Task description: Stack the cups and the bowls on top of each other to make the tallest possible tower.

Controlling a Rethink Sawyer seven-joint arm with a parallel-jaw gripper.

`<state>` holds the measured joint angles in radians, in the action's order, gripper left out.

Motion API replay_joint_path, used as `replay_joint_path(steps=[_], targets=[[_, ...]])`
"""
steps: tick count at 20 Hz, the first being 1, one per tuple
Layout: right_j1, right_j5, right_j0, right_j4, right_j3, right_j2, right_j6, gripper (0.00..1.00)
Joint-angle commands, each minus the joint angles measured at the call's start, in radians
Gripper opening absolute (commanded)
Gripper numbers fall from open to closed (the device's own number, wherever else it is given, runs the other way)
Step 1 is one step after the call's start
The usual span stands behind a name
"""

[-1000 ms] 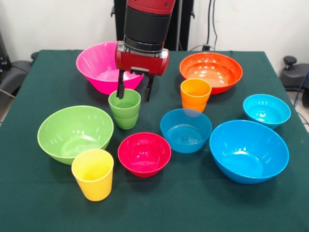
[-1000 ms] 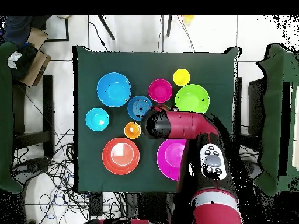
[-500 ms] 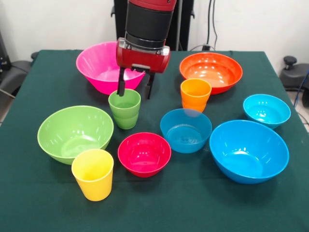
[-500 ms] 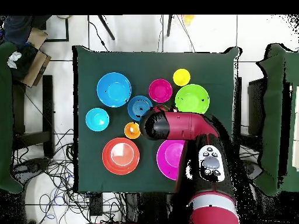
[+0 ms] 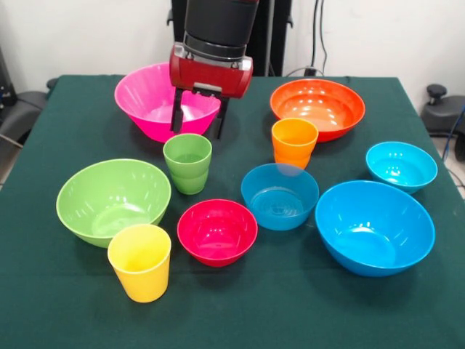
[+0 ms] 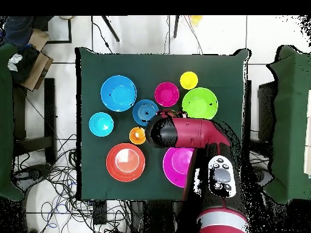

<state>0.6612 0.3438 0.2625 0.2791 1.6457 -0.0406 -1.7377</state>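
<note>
In the front view my gripper (image 5: 197,133) is open and empty, its two dark fingers hanging just above and behind the green cup (image 5: 187,163), in front of the large pink bowl (image 5: 161,100). The orange cup (image 5: 294,142) stands right of it, the yellow cup (image 5: 139,262) at the near left. The large light green bowl (image 5: 112,199), red bowl (image 5: 217,231), a small blue bowl (image 5: 280,195), the large blue bowl (image 5: 374,226), a small cyan bowl (image 5: 401,166) and the orange bowl (image 5: 317,107) all stand apart on the table. In the overhead view the arm (image 6: 182,132) hides the green cup.
A dark green cloth (image 5: 305,305) covers the table. Other tables with green cloths stand at both sides in the overhead view (image 6: 12,121), and cables lie on the floor (image 6: 61,176).
My gripper has risen off the green cup's rim and drawn back a little toward the pink bowl. The cup stays in place.
</note>
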Motion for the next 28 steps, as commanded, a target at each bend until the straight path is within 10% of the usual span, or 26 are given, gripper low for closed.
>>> replay_joint_path(steps=[1, 28], targets=[[0.001, 0.053, -0.014, 0.017, 0.038, 0.058, -0.054, 1.0], [0.004, 0.047, -0.008, 0.018, 0.056, 0.062, -0.054, 1.0]])
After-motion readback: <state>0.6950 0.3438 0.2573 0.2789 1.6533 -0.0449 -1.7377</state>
